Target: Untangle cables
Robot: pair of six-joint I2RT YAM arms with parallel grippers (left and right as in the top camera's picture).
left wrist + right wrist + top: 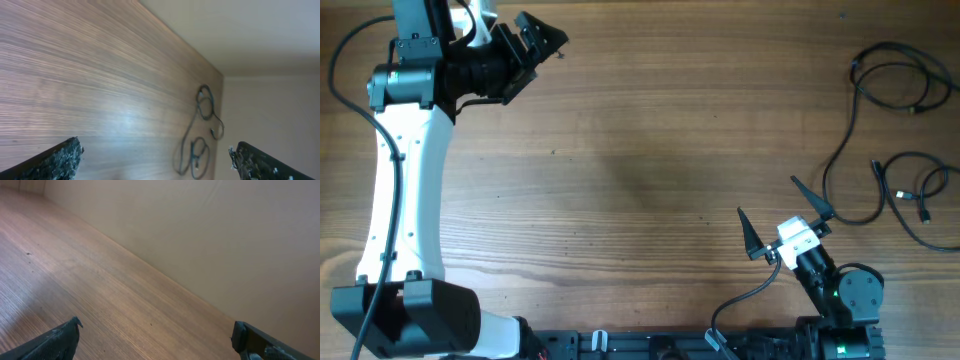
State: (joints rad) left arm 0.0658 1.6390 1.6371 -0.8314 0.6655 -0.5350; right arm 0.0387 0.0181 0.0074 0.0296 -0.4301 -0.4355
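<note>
The cables [905,150] are thin black cords lying in loose loops at the table's far right edge, with small plug ends. They also show in the left wrist view [200,132] as distant loops near the table's far edge. My left gripper [542,42] is open and empty at the far left, well away from them. My right gripper [782,212] is open and empty near the front right, a little left of the lower loops. The right wrist view shows only bare wood between its jaws [155,335].
The wooden table [640,170] fills the view. The white left arm [405,170] runs down the left side. The right arm's base [840,295] sits at the front right. A beige wall [225,240] stands beyond the table edge.
</note>
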